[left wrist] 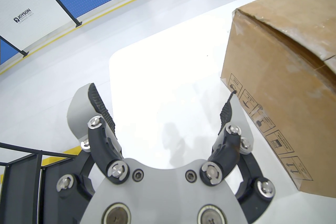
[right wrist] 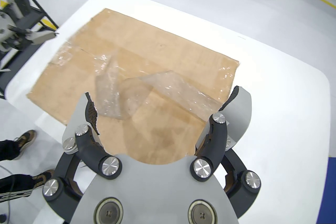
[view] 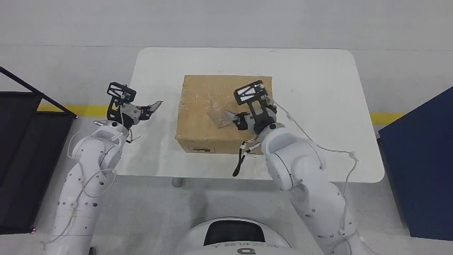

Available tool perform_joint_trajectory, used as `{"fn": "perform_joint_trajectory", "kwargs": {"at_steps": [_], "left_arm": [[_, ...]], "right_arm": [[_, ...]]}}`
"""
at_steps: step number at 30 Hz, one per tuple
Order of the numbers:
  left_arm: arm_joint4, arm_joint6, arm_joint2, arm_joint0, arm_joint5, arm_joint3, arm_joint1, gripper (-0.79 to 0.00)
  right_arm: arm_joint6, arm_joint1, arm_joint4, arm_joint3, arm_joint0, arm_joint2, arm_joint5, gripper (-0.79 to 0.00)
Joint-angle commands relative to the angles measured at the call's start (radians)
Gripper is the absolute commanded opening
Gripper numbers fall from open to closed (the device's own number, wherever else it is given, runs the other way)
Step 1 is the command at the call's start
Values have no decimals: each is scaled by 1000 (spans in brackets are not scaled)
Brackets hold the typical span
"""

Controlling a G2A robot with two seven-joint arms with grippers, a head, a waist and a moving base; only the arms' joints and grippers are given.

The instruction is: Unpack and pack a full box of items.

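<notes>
Your right gripper (right wrist: 162, 95), spread wide, hangs nearest, with the loose clear tape strip (right wrist: 181, 89) just below it atop the brown cardboard box (right wrist: 131, 38). Your left gripper (left wrist: 161, 90), also wide, is off beside the box.

Bright, even light falls from overhead in all three views. In the left wrist view the white tabletop (left wrist: 162, 78) glares almost to pure white. Clear tape (right wrist: 170, 88) on the cardboard box (right wrist: 157, 51) catches small glints. Shadows are soft and faint. Both wrist views bulge like a fisheye, bending the tabletop's straight edges into curves.
</notes>
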Motion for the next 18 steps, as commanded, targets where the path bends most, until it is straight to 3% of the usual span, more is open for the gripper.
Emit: {"fn": "perform_joint_trajectory", "kwargs": {"at_steps": [1, 11, 18], "left_arm": [[1, -6, 3, -5, 0, -2, 0, 0], [-4, -15, 10, -4, 6, 3, 0, 0], [-15, -13, -7, 0, 1, 14, 4, 0]], "right_arm": [[13, -4, -60, 54, 24, -15, 40, 0], [37, -43, -239, 229, 136, -109, 242, 0], [93, -68, -280, 278, 183, -142, 279, 0]]}}
